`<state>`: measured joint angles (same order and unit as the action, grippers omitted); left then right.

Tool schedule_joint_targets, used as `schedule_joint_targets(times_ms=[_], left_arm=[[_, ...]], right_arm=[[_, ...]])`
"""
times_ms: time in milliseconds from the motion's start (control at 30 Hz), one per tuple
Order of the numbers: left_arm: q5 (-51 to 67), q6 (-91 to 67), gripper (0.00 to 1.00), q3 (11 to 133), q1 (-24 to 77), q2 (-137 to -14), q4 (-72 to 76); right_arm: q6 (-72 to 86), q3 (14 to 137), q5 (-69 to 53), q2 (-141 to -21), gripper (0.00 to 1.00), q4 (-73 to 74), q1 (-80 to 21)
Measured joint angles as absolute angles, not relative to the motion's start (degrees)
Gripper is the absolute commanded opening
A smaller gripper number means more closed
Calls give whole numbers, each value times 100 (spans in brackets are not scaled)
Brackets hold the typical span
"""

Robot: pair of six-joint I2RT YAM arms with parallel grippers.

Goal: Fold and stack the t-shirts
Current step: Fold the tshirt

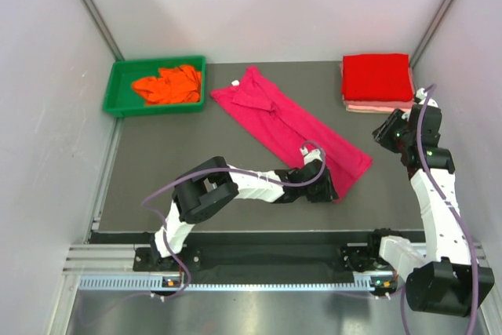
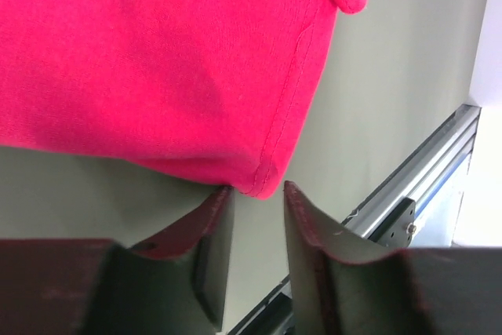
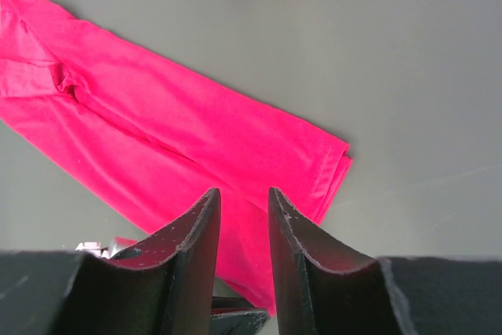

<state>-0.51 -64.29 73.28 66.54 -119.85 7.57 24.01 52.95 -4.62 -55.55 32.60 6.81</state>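
The magenta-pink t-shirt (image 1: 290,119) lies as a long diagonal strip across the middle of the dark table. My left gripper (image 1: 329,190) is low at the strip's near hem corner. In the left wrist view it (image 2: 256,188) is open, and the hem corner (image 2: 263,182) sits just at the fingertips, unclamped. My right gripper (image 1: 386,132) hovers above the table to the right of the strip, open and empty (image 3: 241,191), with the shirt (image 3: 172,131) below it. A folded bright red t-shirt (image 1: 376,76) rests on a folded pale pink one (image 1: 367,105) at the back right. An orange t-shirt (image 1: 166,85) lies crumpled in the tray.
The green plastic tray (image 1: 118,93) stands at the back left. White walls close in both sides and the back. A metal rail (image 2: 416,186) runs along the table's near edge, close to the left gripper.
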Motion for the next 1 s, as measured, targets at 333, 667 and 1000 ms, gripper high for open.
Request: schedule_joint_targets(times_ms=[333,667,1000], left_arm=[[-32,-6602,2,7338,6654,-12088,790],[-47,-6584,0,7338,6689,-12084,762],[-93,-6543,0,6530,6934,-11432,596]], right_arm=[[2401,5293,-462,-5555,32,3260,690],[2399,5290,-473,-5542,32,3262,692],[2399,5240,-655,-5424,32,3249,692]])
